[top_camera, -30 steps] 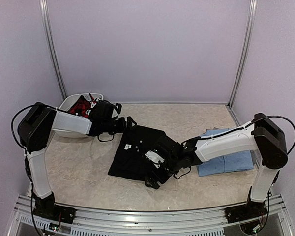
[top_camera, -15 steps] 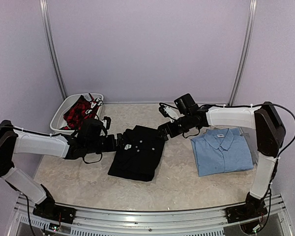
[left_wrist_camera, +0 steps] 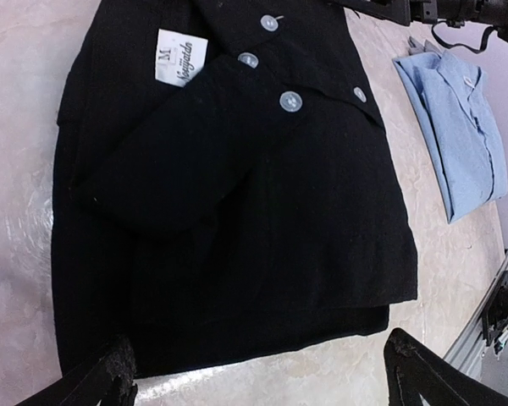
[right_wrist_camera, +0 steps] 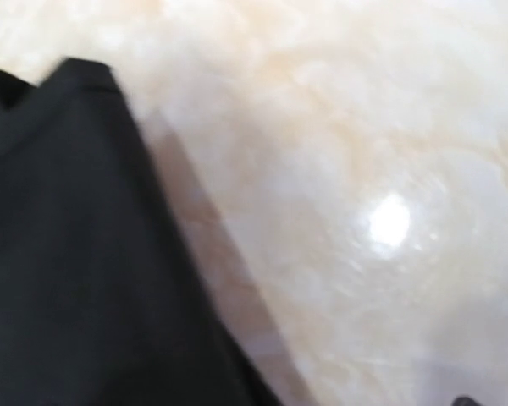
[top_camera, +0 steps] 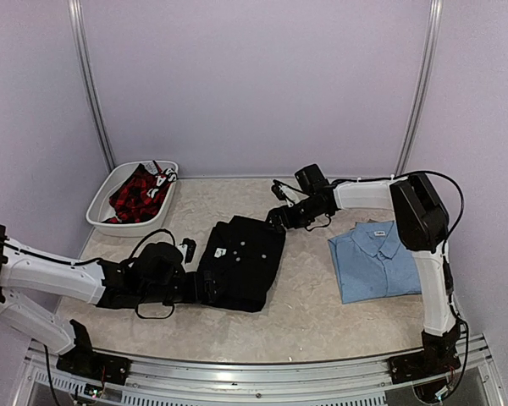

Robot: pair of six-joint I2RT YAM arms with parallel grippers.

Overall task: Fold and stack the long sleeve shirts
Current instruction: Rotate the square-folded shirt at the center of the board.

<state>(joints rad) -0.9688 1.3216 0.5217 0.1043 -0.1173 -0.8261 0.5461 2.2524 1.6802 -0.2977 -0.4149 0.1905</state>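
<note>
The black shirt (top_camera: 241,262) lies folded at the middle of the table, collar toward the far left. In the left wrist view the black shirt (left_wrist_camera: 237,211) shows its white neck label (left_wrist_camera: 182,57) and small white buttons. The light blue shirt (top_camera: 381,260) lies folded flat at the right and also shows in the left wrist view (left_wrist_camera: 457,127). My left gripper (top_camera: 205,288) is low at the black shirt's near-left edge, open and empty (left_wrist_camera: 262,364), its fingers (left_wrist_camera: 110,372) spread wide. My right gripper (top_camera: 275,218) is at the shirt's far right corner; black cloth (right_wrist_camera: 68,254) fills the left of its view, and only one fingertip (right_wrist_camera: 466,401) shows.
A white basket (top_camera: 102,211) with red plaid cloth (top_camera: 138,190) stands at the back left. A metal rail (top_camera: 237,372) runs along the near edge. Walls close in the back and both sides.
My left arm has swung from the far-left of the black shirt down to its near-left edge. My right arm has moved from the shirt's near right to its far right corner, uncovering the blue shirt.
</note>
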